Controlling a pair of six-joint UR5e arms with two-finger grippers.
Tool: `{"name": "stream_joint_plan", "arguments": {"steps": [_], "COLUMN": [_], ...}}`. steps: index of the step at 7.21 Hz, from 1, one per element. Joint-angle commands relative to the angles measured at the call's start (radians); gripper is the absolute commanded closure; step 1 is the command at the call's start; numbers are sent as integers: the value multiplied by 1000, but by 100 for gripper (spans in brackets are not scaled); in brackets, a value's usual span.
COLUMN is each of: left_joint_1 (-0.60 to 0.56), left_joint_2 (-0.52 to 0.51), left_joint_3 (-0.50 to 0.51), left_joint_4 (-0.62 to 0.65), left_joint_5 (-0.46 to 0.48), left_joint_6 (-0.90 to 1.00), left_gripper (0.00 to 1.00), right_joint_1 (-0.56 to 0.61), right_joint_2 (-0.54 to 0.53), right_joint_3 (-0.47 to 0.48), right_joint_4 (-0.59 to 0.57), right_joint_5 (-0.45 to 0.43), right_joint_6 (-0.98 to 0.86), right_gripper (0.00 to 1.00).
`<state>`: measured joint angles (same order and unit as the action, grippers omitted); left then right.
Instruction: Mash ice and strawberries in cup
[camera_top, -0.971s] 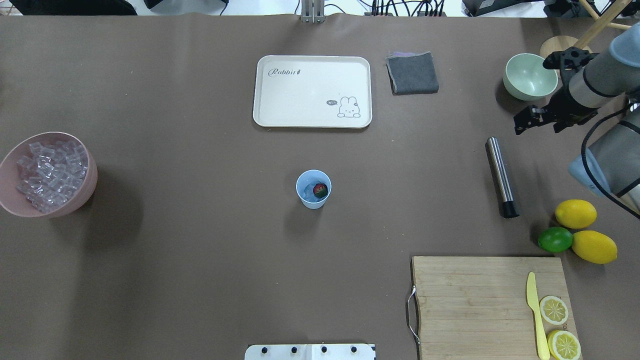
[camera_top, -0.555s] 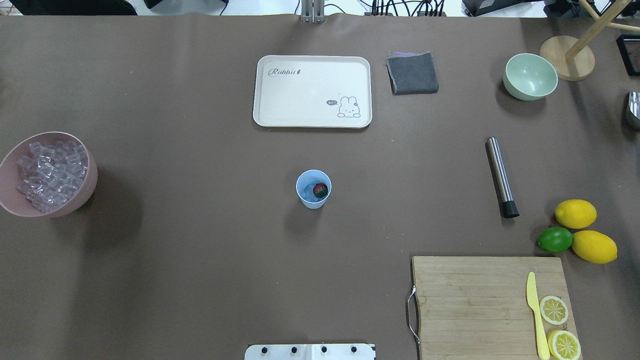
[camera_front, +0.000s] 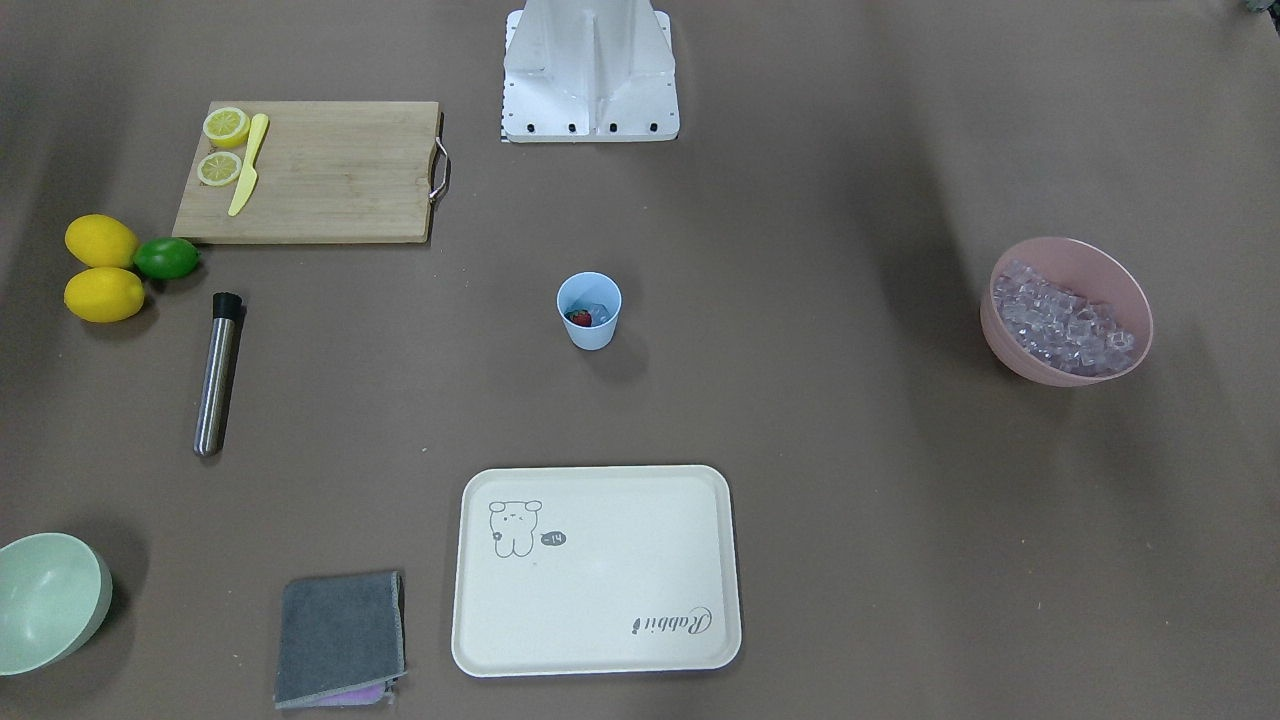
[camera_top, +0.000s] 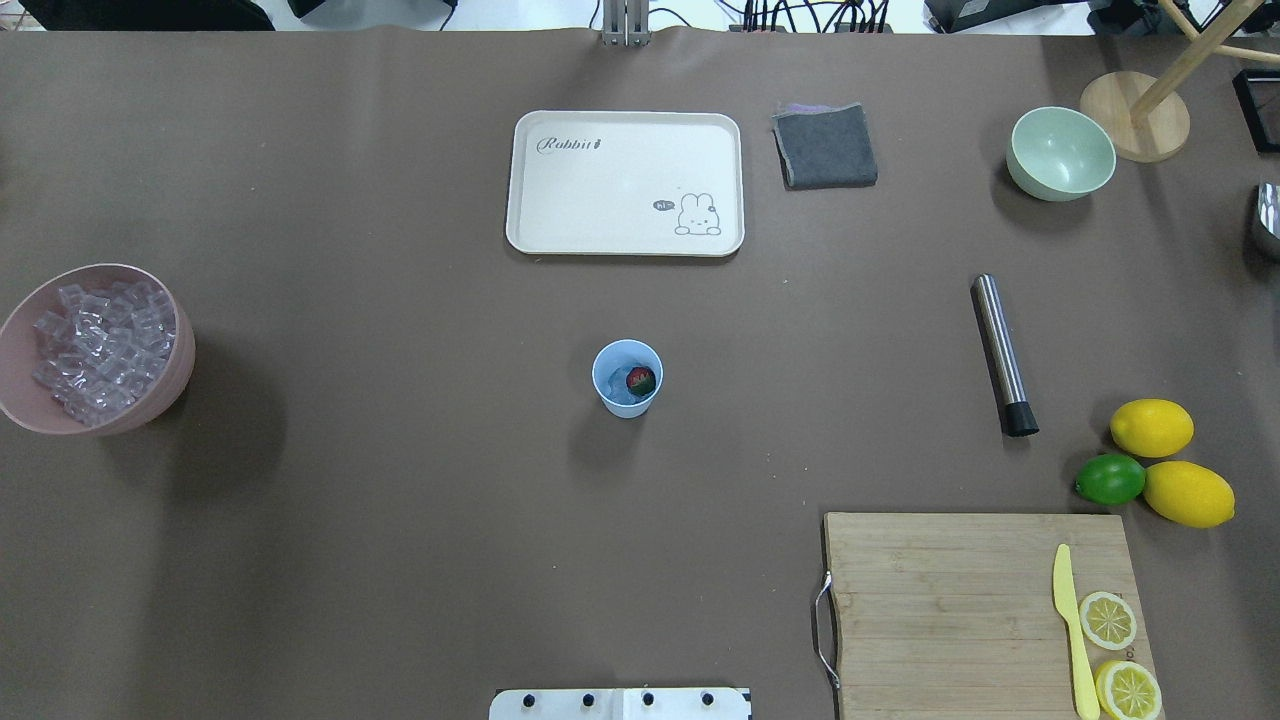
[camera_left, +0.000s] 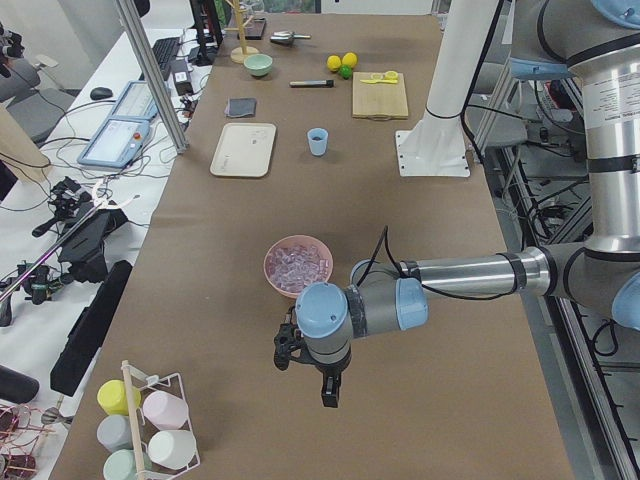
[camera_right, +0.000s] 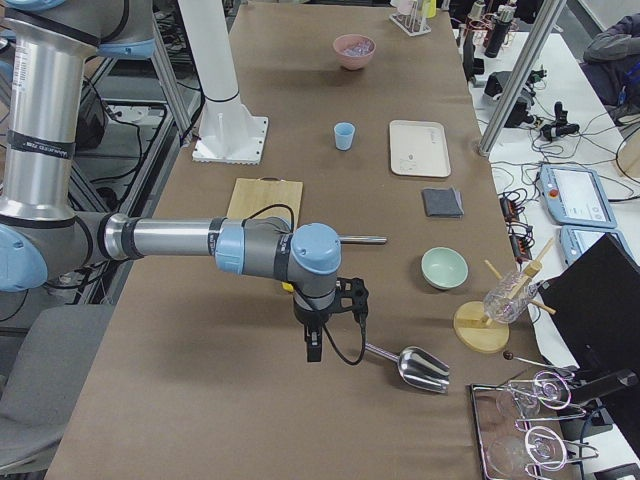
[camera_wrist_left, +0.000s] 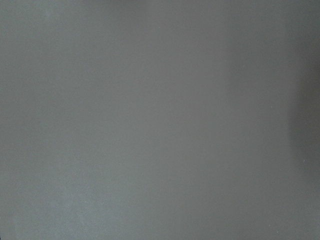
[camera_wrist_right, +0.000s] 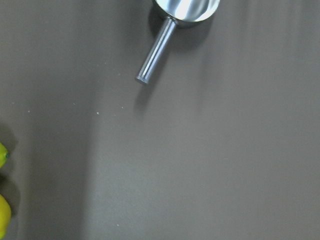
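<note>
Cup upright at frame centre, long axis vertical, mouth up; strawberry inside. Left gripper, right gripper over table ends; can't tell jaw state.

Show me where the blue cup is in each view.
Front-facing: cup at centre, above the tray.
Overhead: cup at centre, below the tray.
Exterior left: cup top middle, right of the tray.
Exterior right: cup top middle, left of the tray.
Left wrist: not in it.
Right wrist: not in it.
Shared landmark: the tray near the cup.
</note>
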<state>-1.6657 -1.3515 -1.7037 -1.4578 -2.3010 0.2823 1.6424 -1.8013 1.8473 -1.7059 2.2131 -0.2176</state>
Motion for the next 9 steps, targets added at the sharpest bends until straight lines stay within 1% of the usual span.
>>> {"name": "stream_joint_plan", "arguments": {"steps": [1, 2, 3, 4, 5, 6, 8, 9], "left_joint_1": [0, 0, 0, 0, 0, 0, 0, 0], "left_joint_2": [-6, -18, -20, -44, -64, -63, -66, -66], "left_joint_3": [-7, -5, -7, -5, -10, -8, -8, -8], "left_joint_4": [0, 2, 2, 16, 42, 34, 28, 14], "left_joint_5": [0, 3, 3, 3, -6, -55, -52, -52], "left_joint_6": [-2, -3, -3, -9, -99, -185, -184, -184], "left_gripper": [1, 1, 1, 1, 1, 1, 1, 1], "right_joint_1": [13, 13, 13, 13, 13, 13, 14, 14], "right_joint_2": [-10, -10, -10, -10, -10, -12, -21, -24], "right_joint_3": [0, 0, -3, 0, 1, -2, -7, -4], "right_joint_4": [-3, 0, 0, 2, 2, 2, -6, 3], "right_joint_5": [-16, -1, -3, -1, -4, -9, 39, 39], "right_joint_6": [-9, -6, 1, 6, 4, -8, -5, -9], "right_gripper": [0, 0, 0, 0, 0, 0, 0, 0]}}
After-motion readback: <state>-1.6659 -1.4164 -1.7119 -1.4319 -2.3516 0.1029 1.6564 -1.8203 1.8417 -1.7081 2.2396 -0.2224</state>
